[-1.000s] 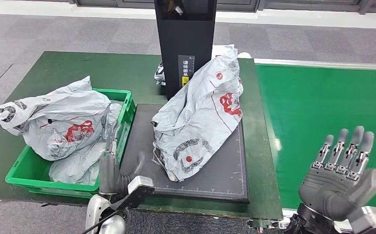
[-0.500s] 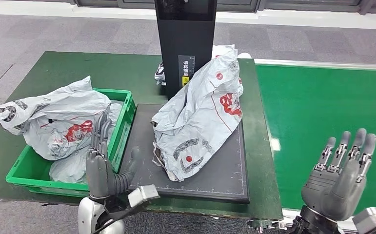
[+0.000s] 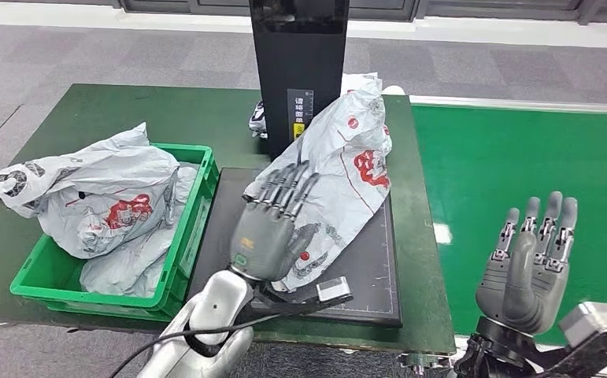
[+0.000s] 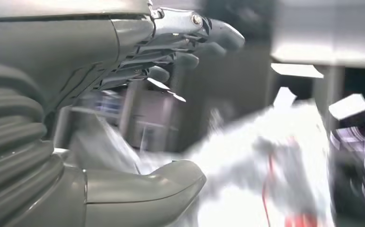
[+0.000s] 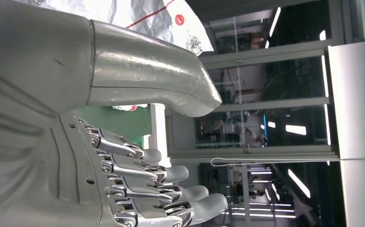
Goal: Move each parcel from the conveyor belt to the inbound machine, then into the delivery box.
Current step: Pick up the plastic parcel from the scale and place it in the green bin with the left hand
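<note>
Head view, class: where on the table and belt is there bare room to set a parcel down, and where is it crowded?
Bare: the conveyor belt, and the dark green tabletop behind the green crate. Crowded: the crate, heaped with parcels, and the black platform, where a parcel lies under the left hand.

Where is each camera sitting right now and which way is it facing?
Head view: high on the body, looking forward and down at the parcel on the black platform, the green crate and the belt; left hand and right hand rise from below.
Left wrist view: behind the left hand, facing a blurred grey bag.
Right wrist view: behind the right hand, facing glass walls.
Shared: both wrist views and the head view catch grey parcel plastic.
</note>
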You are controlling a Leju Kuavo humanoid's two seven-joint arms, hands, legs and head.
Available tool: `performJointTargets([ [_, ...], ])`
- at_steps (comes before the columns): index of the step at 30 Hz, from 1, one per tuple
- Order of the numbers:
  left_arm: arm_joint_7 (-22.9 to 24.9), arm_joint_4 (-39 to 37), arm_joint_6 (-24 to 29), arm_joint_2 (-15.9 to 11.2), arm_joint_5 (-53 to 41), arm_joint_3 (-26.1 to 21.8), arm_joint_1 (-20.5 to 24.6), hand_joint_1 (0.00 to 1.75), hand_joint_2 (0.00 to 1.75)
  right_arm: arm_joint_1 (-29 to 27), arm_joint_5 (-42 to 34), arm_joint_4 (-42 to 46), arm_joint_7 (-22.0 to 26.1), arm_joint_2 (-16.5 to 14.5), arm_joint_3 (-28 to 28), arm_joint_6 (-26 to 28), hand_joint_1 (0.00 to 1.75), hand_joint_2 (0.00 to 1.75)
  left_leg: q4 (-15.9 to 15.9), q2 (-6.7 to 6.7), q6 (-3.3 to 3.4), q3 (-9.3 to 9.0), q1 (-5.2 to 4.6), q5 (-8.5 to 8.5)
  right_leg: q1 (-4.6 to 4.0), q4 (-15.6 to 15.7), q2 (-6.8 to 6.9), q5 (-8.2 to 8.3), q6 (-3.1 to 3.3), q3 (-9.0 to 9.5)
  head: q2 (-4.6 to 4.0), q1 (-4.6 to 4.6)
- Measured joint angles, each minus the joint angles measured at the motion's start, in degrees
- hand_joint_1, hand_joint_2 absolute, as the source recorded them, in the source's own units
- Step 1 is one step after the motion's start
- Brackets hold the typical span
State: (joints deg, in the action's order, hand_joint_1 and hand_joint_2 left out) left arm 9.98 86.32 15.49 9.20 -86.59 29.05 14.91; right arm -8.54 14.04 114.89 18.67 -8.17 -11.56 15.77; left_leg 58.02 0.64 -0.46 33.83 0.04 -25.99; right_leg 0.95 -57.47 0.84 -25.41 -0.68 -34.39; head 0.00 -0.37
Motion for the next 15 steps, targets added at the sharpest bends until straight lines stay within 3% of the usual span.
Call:
performJointTargets([
  [6, -5.5, -15.9, -7.4, 1.4, 2.6, 0.3, 8.8, 0.00, 1.75, -0.1, 0.3, -0.1, -0.3, -1.2, 1.6, -1.2, 0.00, 1.75, 0.0, 0.00, 0.01, 0.01, 0.00, 0.01, 0.00, 0.0, -0.03, 0.01, 0.00, -0.02, 0.00, -0.02],
  [15, -4.0, -34.0, -14.1, 2.6, 3.2, 1.2, 18.3, 0.00, 1.75, -1.5, 0.4, 0.0, -0.2, -2.4, 2.7, -1.1, 0.00, 1.75, 0.0, 0.02, 0.00, 0.02, 0.00, 0.00, -0.01, 0.0, -0.06, 0.00, 0.02, -0.04, 0.00, -0.01],
])
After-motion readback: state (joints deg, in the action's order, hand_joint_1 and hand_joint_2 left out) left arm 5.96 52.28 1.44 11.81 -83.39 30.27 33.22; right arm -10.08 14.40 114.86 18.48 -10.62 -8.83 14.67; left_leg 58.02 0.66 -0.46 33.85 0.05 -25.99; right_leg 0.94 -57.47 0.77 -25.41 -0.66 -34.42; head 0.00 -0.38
